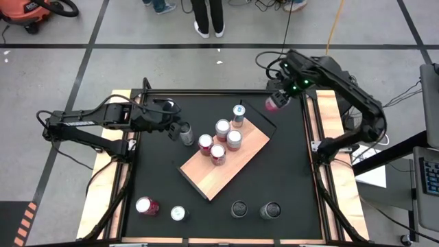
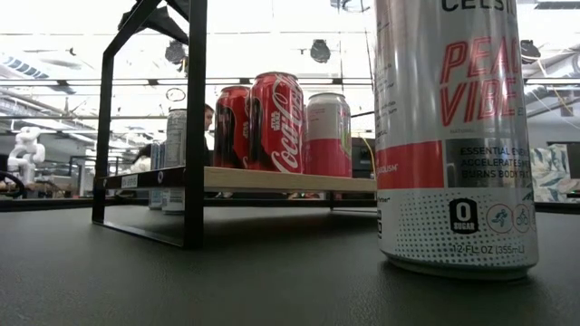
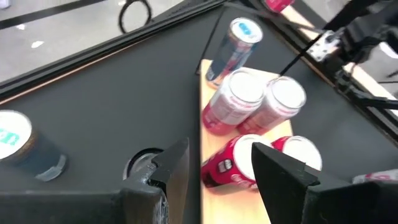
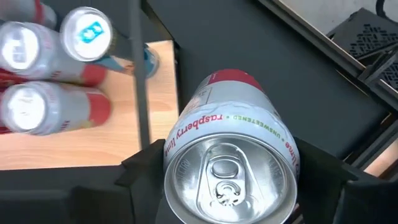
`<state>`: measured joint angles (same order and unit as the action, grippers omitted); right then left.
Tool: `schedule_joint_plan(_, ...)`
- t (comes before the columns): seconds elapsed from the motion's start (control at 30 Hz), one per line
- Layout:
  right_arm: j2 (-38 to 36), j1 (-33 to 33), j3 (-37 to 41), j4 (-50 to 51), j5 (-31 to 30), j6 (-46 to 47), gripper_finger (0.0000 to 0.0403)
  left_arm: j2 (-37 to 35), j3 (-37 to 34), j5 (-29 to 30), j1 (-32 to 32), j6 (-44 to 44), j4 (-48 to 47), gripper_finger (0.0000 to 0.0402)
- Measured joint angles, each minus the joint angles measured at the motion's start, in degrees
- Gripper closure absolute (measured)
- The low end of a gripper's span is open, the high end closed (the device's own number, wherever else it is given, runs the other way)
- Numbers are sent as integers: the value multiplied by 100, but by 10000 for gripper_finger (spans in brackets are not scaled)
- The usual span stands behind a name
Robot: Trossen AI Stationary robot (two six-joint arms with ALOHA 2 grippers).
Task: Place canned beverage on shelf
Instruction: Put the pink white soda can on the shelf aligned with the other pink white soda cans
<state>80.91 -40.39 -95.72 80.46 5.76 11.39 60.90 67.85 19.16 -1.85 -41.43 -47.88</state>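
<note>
Right end effector (image 4: 229, 180) grips raspberry can (image 4: 231, 165); shelf (image 1: 236, 161) holds five cans.

Low view only. Only part of a gripper appears here, so positions are given among the objects themselves. A tall silver can (image 2: 456, 136) with pink lettering and a pink band stands upright on the black tabletop (image 2: 227, 281), nearest the camera. Behind it, the shelf (image 2: 272, 180), a light wooden board in a black frame (image 2: 195, 118), sits raised above the tabletop. Three cans stand upright on it, close together: a dark red can (image 2: 232, 127), a red cola can (image 2: 276, 122), and a pink-and-white can (image 2: 328, 134). Further cans (image 2: 172, 158) show behind the frame.
</note>
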Motion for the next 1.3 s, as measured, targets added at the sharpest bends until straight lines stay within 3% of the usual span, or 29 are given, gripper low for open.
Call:
schedule_joint_plan(0.23, -544, 259, 0, 38, 2, 268, 149, 75, 0, -405, 0, -8, 292, 226)
schedule_joint_plan(0.47, -1089, 429, 0, 38, 20, 281, 149, 304, 228, -381, 155, 178, 1142, 226)
schedule_joint_plan(0.7, -1584, 695, -1, 147, 41, 358, 149, 1089, 960, -305, 399, 752, 1894, 226)
schedule_joint_plan(1.03, -2113, 1029, -2, 182, 339, 380, 149, 2408, 2188, -219, 654, 922, 1945, 226)
schedule_joint_plan(1.3, -2344, 1236, -2, 172, 463, 289, 149, 2947, 2640, 437, 881, 928, 2257, 226)
